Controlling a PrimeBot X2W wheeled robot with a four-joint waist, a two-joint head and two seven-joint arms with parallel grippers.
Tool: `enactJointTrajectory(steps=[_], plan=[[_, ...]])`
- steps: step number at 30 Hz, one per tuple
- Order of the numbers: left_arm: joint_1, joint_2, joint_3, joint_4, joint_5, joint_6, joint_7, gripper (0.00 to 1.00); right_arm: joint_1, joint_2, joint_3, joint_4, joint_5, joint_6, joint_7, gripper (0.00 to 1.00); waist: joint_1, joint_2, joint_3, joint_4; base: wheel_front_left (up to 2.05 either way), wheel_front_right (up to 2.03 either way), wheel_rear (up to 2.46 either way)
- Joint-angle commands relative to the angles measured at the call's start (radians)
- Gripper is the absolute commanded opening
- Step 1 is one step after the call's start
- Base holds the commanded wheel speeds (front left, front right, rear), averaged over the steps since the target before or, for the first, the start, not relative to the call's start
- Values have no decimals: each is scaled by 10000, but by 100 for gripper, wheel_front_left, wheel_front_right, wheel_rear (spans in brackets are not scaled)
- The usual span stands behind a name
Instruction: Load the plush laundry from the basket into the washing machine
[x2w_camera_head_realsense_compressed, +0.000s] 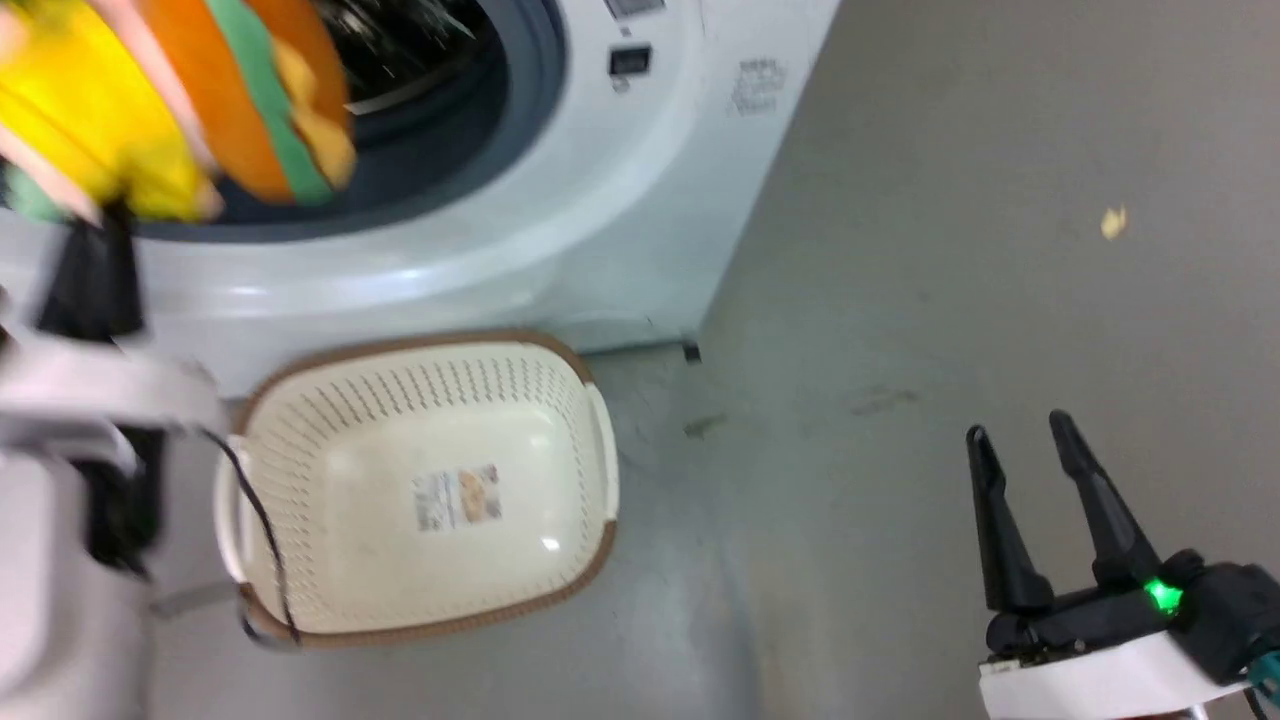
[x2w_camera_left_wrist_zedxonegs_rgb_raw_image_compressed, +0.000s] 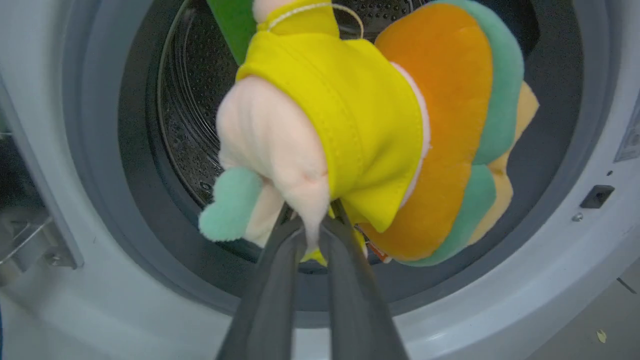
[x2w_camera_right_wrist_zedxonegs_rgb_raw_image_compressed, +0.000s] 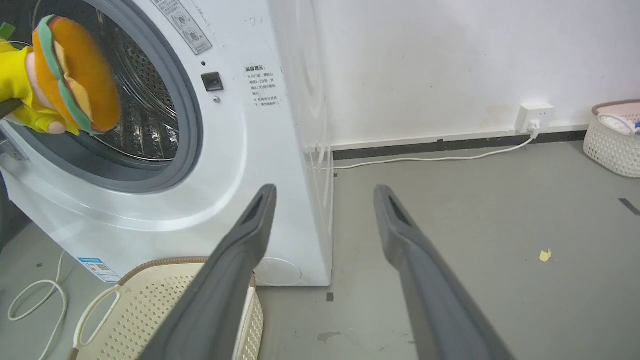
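Left pincer (x2w_camera_left_wrist_zedxonegs_rgb_raw_image_compressed: 314, 231) clamping plush laundry (x2w_camera_left_wrist_zedxonegs_rgb_raw_image_compressed: 360, 125) before washing machine (x2w_camera_left_wrist_zedxonegs_rgb_raw_image_compressed: 500, 310), basket (x2w_camera_head_realsense_compressed: 340, 450) below

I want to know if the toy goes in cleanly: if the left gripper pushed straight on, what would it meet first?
The left gripper, shut on the plush laundry, points into the open port of the washing machine, so it would likely first meet the steel drum. Depth is unclear.

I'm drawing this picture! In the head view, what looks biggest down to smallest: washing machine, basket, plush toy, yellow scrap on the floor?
1. washing machine
2. basket
3. plush toy, though it's unsure: it is close to the camera and cut off at the edge
4. yellow scrap, tiny
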Motion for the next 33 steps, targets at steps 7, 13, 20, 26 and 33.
enactJointTrajectory(steps=[7, 13, 20, 26, 33], plan=[[-2500, 1385, -29, 620, 109, -157, 1540, 0, -500, -2, 443, -183, 532, 6, -46, 100, -2, -1, 2085, -1052, 0, 0, 0], [-4718, 2505, -553, 1741, 425, -370, 2706, 0, -777, -2, 690, -293, 947, 6, -46, 100, -2, -1, 3000, -1508, 0, 0, 0], [-7334, 3294, -1351, 3612, 952, -482, 3641, 0, -1056, -2, 902, -368, 1319, 6, -46, 100, -2, -1, 3706, -1914, 0, 0, 0], [-8535, 3479, -1885, 4889, 1267, -511, 4313, 0, -1137, -2, 1064, -417, 1511, 6, -46, 100, -2, -1, 3996, -2083, 0, 0, 0], [-9183, 3578, -2391, 6250, 1443, -536, 4913, 0, -1186, -2, 1132, -396, 1609, 6, -46, 100, -2, -1, 4075, -2109, 0, 0, 0]])
